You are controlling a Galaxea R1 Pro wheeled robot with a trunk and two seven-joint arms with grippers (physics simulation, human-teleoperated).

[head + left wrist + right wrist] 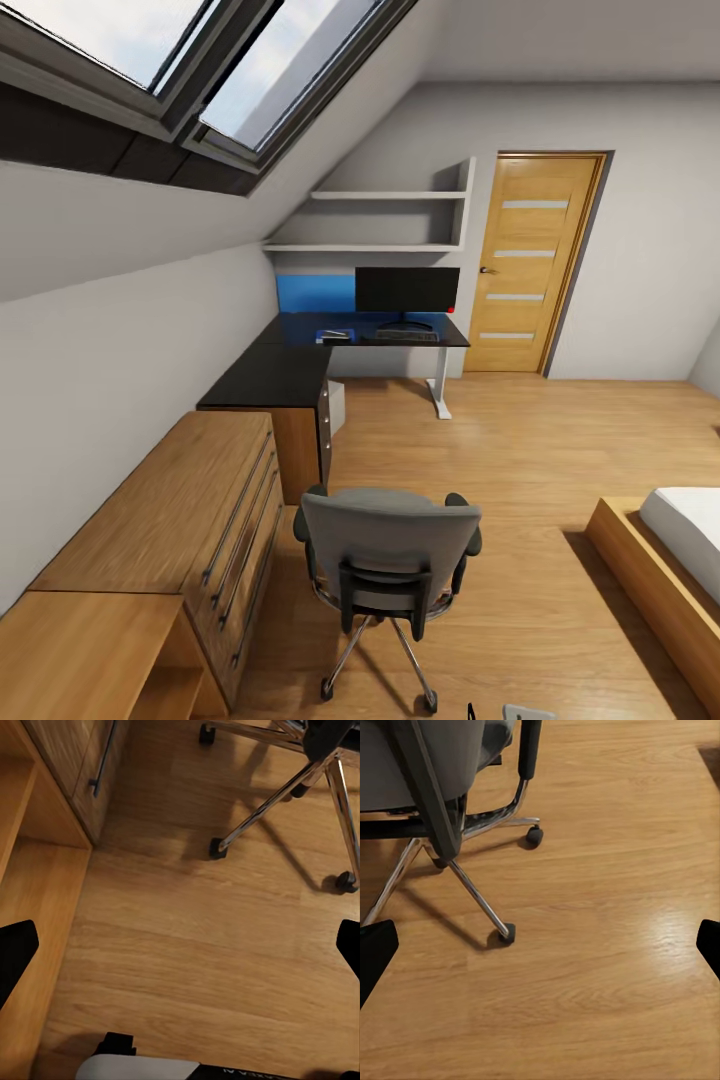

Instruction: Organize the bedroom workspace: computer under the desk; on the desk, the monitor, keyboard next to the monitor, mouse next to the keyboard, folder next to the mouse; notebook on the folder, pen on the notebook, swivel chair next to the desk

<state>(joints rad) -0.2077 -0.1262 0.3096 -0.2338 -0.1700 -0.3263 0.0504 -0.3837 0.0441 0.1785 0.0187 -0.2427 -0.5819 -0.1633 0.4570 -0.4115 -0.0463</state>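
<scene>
With both our left gripper (180,945) and right gripper (540,945) spread and empty over bare floor, the swivel chair (385,560) at twelve o'clock blocks us and could roll off if bumped.

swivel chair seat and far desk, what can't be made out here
- Swivel chair seat, head view: its backrest hides whatever lies there.
- Desk top, head view: small things before the monitor are too small to name.
- Computer, head view: the drawer unit's corner blocks under the desk.
</scene>
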